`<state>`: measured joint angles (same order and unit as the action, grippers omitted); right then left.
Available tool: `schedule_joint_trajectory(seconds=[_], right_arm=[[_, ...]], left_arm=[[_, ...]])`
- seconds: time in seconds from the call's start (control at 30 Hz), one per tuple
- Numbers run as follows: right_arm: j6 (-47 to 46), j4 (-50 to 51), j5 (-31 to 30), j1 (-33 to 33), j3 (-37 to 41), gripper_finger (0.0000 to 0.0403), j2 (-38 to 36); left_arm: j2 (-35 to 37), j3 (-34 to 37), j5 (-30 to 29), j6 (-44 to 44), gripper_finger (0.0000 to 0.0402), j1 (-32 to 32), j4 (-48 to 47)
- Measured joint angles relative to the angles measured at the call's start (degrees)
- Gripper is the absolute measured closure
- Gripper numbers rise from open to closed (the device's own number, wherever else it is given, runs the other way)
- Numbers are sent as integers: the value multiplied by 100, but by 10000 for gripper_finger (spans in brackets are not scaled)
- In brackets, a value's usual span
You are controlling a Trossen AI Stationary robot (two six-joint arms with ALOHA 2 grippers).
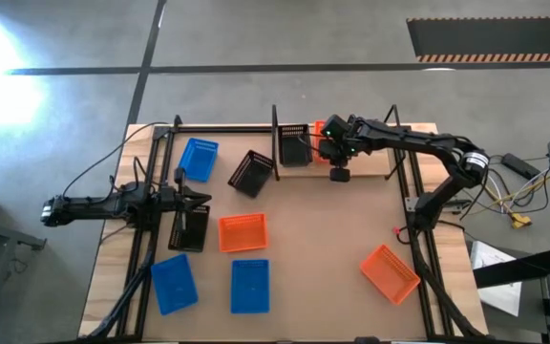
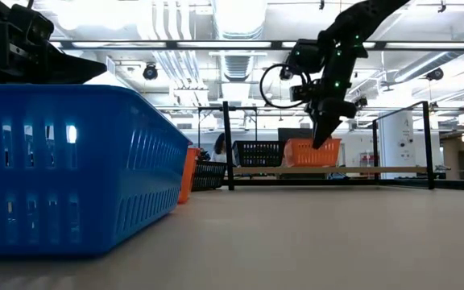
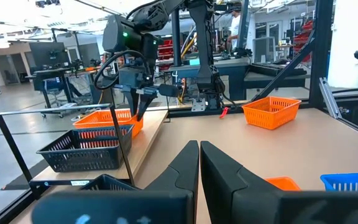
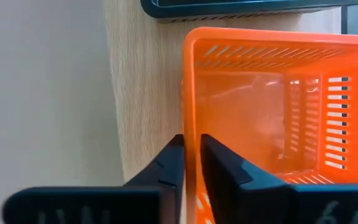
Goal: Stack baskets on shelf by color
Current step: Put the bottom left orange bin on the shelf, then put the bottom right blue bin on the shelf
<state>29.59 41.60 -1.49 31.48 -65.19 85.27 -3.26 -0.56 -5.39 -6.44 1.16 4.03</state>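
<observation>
Right gripper (image 4: 191, 152): straddling the wall of an orange basket (image 4: 278, 112), fingers close on either side of the rim, lightly pinching it.
Orange basket: sitting on the shelf (image 1: 370, 164) at the table's far edge, just beside a black basket (image 1: 294, 145).
Left gripper (image 3: 199, 163): clenched, empty, hanging over the table's left side.

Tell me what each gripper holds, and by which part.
Right gripper straddles the side rim of the orange basket on the shelf; grip uncertain. Left gripper: shut, empty.

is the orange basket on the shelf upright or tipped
Upright. The orange basket sits flat on the shelf, open side up; the right gripper straddles its wall.
</observation>
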Motion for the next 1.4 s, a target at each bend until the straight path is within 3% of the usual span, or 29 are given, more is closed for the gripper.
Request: schedule_joint_trajectory(seconds=[0.23, 0.37, 0.47, 0.67, 0.93, 1.17, 1.4], right_arm=[[-90, 16, -9, -99, 2, 276, -164], [-1065, 12, 8, -242, 2, 255, -328], [-1560, 54, 139, -371, 2, 254, -441], [-2545, 516, 1025, -880, 2, 267, -568], [-4568, 954, 869, -2607, 132, 279, -634], [-5171, -1111, 269, -4324, 393, 280, -291], [-5159, -4187, -5, -5070, 313, 249, 710]], left_arm=[[1, 0, 0, 2, 402, -1, 0], [1, -1, -2, 2, 402, -1, 1], [1, -2, 0, 0, 402, 1, 0], [1, -2, -1, 0, 402, 0, 0], [1, -2, -1, 2, 402, 0, 0], [1, 0, 0, 0, 402, 1, 2], [-1, -2, -2, 0, 402, 1, 1]])
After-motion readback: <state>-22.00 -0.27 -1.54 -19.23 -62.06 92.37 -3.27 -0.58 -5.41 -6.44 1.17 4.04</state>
